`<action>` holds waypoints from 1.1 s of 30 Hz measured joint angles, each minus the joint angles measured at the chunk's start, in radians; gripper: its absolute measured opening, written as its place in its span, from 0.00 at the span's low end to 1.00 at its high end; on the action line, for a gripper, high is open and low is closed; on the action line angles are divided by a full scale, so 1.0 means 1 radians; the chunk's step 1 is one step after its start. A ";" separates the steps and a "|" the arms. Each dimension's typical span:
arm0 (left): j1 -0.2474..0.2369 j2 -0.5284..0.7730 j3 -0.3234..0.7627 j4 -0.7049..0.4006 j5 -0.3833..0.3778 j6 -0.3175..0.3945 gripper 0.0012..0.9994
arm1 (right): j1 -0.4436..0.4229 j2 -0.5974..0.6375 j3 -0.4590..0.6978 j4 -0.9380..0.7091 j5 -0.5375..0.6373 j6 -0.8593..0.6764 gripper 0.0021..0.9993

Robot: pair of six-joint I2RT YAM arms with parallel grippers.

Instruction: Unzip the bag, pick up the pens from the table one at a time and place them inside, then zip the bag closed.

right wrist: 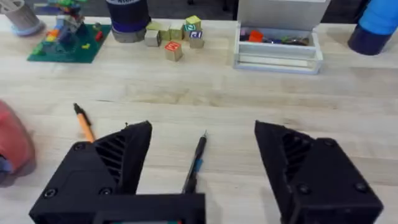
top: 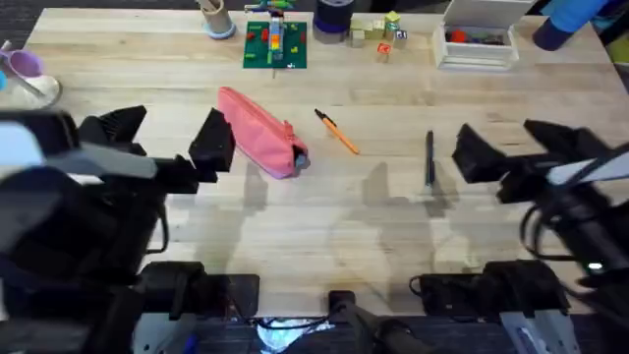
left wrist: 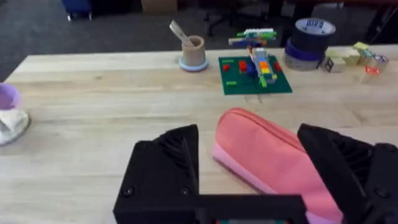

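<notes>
From overhead I see both arms high over the table (top: 324,226). My left gripper (top: 182,138) has its jaws apart, and the pink bag (top: 257,131) lies just past the fingertip nearer the middle of the table. My left wrist camera tells me more: the bag (left wrist: 273,162) shows below the spread fingers (left wrist: 168,168), its long axis slanting across the gap; it touches neither pad. The bag's grey-blue end, plain from overhead, points away from the left jaws toward the orange pen (top: 337,132).

My right gripper (top: 506,138) is also wide open. In its wrist view the dark pen (right wrist: 194,163) lies lengthwise between the two fingers, running straight out from the jaws, clear of both. The orange pen (right wrist: 83,123) sits outside the jaws, black end away from the gripper, angled toward the bag (right wrist: 13,144).

At the far edge, a clear box (right wrist: 278,45) holds small red and dark bits, and a wooden cup (left wrist: 193,52) holds a stick.
</notes>
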 joint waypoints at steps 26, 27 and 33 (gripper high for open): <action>0.000 1.014 0.854 -0.541 0.106 0.386 0.99 | 0.000 0.620 0.570 -0.256 -0.089 0.000 1.00; 0.000 1.026 0.861 -0.545 0.105 0.429 0.99 | 0.000 0.620 0.570 -0.256 -0.092 0.000 1.00; 0.054 1.049 0.867 -0.531 0.105 0.911 0.99 | 0.000 0.620 0.570 -0.258 -0.104 0.000 1.00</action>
